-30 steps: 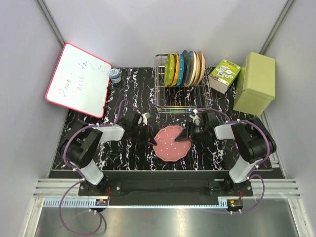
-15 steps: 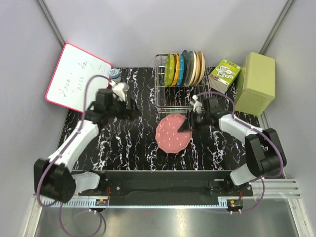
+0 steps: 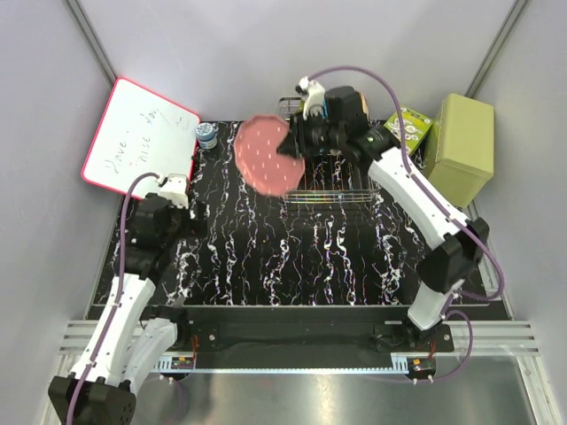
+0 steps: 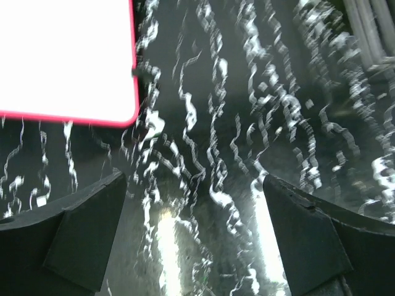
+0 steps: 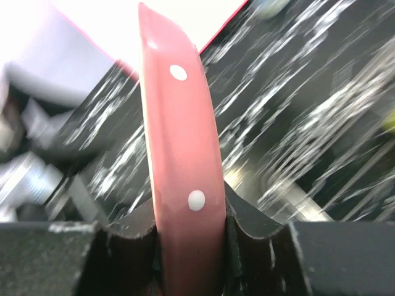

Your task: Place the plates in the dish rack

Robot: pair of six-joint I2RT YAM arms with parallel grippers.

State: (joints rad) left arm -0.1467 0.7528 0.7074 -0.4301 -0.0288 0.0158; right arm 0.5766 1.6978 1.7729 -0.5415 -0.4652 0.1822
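My right gripper [image 3: 288,150] is shut on the rim of the pink dotted plate [image 3: 264,155] and holds it tilted in the air, just left of the dish rack [image 3: 326,197]. In the right wrist view the pink plate [image 5: 181,142] stands edge-on, pinched between both fingers of that gripper [image 5: 188,243]. Only part of the rack shows; my right wrist hides some of its slots and much of the plates in them. My left gripper [image 3: 193,218] hovers well above the left of the table, and its wrist view shows it [image 4: 194,237] open, with only marbled tabletop between the fingers.
A red-framed whiteboard [image 3: 140,142] leans at the back left, its corner [image 4: 68,58] close ahead of my left gripper. A small jar [image 3: 206,135] stands beside it. A green-and-white box [image 3: 403,133] and an olive-green box [image 3: 458,149] sit right of the rack.
My right arm has lifted the pink plate off the table and carried it back and left, up beside the rack. The left gripper has opened and the left arm has drawn back to the left.
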